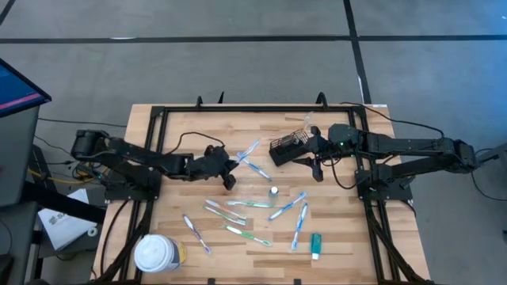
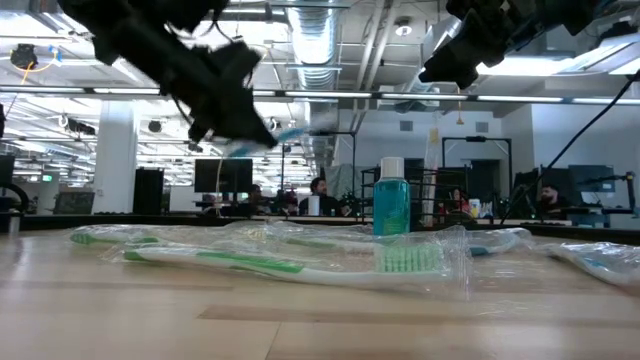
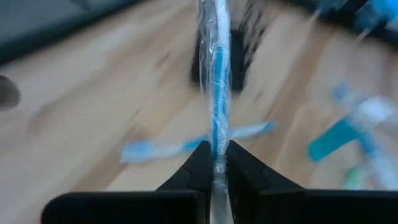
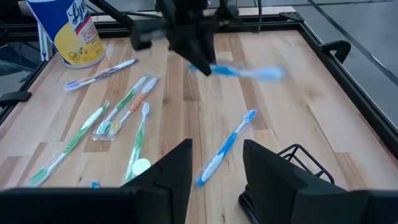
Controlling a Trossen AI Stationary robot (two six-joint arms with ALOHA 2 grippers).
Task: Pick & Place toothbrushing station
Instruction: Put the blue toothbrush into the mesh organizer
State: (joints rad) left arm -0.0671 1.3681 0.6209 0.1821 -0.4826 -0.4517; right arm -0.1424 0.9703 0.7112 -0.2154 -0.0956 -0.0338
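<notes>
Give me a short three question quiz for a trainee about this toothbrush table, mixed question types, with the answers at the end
1. True or false: the left gripper is shut on a blue toothbrush in clear wrap.
2. Multiple choice: the black wire caddy is A) lying at the table's front edge, B) up at the right gripper near the table's back right, C) beside the white-lidded tub.
3. Fill in: the small teal tube lies near the table's front ____ corner in the high view.

Key: 1 true; 2 B; 3 right.
</notes>
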